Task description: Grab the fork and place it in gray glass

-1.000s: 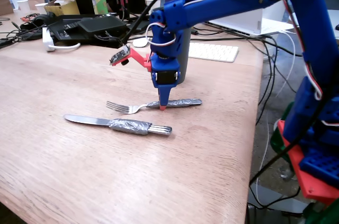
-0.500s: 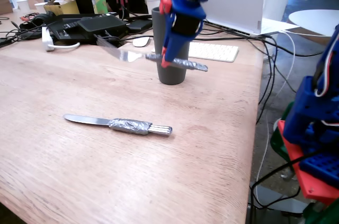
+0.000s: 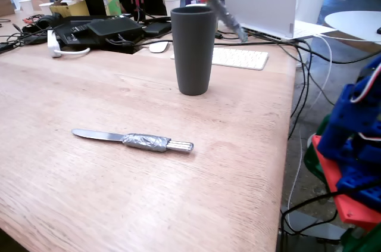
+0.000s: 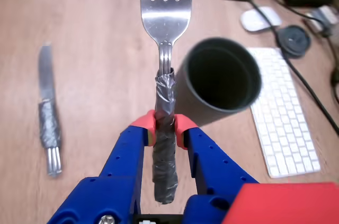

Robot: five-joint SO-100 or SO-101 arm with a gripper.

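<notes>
Wrist view, landmark = gray glass (image 4: 222, 78). Nearest: gripper (image 4: 164, 127), jaws pinching taped handle of fork (image 4: 165, 23). Fork held in air just left of the glass rim, tines pointing away from cam. Knife (image 4: 48, 115) flat on table (image 4: 95, 33), well left of glass. Keyboard (image 4: 288, 128) beside glass on the right; mouse (image 4: 260, 18) beyond.

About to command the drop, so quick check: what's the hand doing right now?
Hand: closed on the fork, gripping its taped handle, raised beside the gray glass.
</notes>
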